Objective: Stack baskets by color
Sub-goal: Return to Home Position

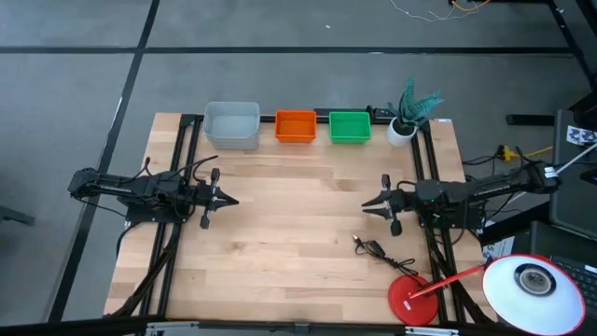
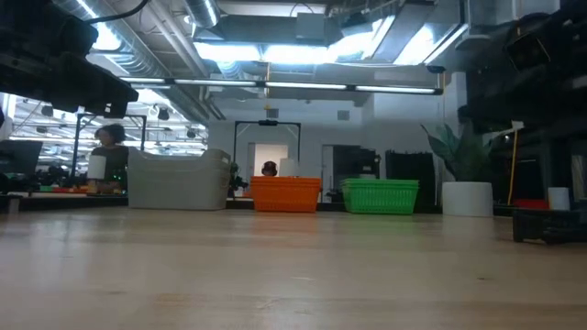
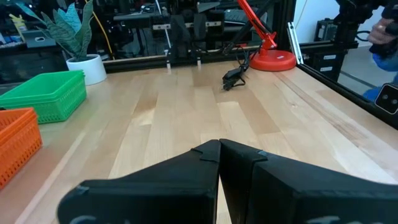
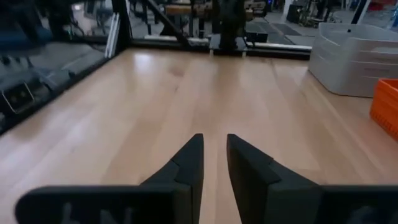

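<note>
Three sets of baskets stand in a row along the far edge of the table (image 1: 298,252), seen from above: the grey baskets (image 1: 231,123) on the left, the orange baskets (image 1: 296,126) in the middle, the green baskets (image 1: 350,126) to the right, with a plant pot (image 1: 402,131) just beside the green. The left gripper (image 1: 229,200) and the right gripper (image 1: 366,205) point at each other across bare wood, well apart and well clear of the row. A black cable (image 1: 373,248) and a red lamp base (image 1: 413,301) lie near the right arm.

From table height the three colours line up at the back, each apart from its neighbour.

The left wrist camera shows that arm's jaws pressed together, holding nothing.

The right wrist camera shows a narrow gap between its jaws, nothing in it, with the grey set rim within rim beyond.
</note>
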You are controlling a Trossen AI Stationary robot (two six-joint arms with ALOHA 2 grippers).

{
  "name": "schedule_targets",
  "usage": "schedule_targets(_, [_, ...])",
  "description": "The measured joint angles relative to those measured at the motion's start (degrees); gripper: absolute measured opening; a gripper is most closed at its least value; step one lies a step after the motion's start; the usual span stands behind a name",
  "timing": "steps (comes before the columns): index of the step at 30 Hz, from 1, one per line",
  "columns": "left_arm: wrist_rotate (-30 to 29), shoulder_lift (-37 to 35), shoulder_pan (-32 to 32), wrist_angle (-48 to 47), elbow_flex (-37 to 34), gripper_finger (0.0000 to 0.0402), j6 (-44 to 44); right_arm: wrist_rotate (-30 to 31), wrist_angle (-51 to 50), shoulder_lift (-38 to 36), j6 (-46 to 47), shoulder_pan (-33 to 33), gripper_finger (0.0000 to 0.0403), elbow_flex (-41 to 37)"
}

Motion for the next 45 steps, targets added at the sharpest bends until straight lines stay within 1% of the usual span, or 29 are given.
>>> schedule_targets(4, [0.0,0.0,-0.01,0.01,0.01,0.0,0.0,-0.26,-4.51,-5.83,3.06,-0.43,0.0071,0.0])
schedule_targets(14, [0.0,-0.01,0.0,0.0,0.01,0.0,0.0,-0.25,-17.34,-21.1,2.98,-0.59,0.0071,0.0])
schedule_targets(18, [0.0,-0.01,-0.02,0.0,0.01,0.0,0.0,-0.23,-19.62,-26.67,2.9,-0.59,0.0071,0.0])
schedule_targets(23, [0.0,-0.01,-0.01,0.01,0.0,0.0,0.0,-0.3,-19.57,-32.18,2.69,-0.59,0.0071,0.0])
schedule_targets(28, [0.0,0.01,-0.01,0.01,0.01,0.0,0.0,-0.23,-17.24,-32.23,2.76,-0.58,0.0071,0.04])
schedule_targets(45, [-0.01,-0.01,0.01,0.01,0.02,0.0,0.0,-0.23,-17.72,-32.19,2.73,-0.59,0.0071,0.04])
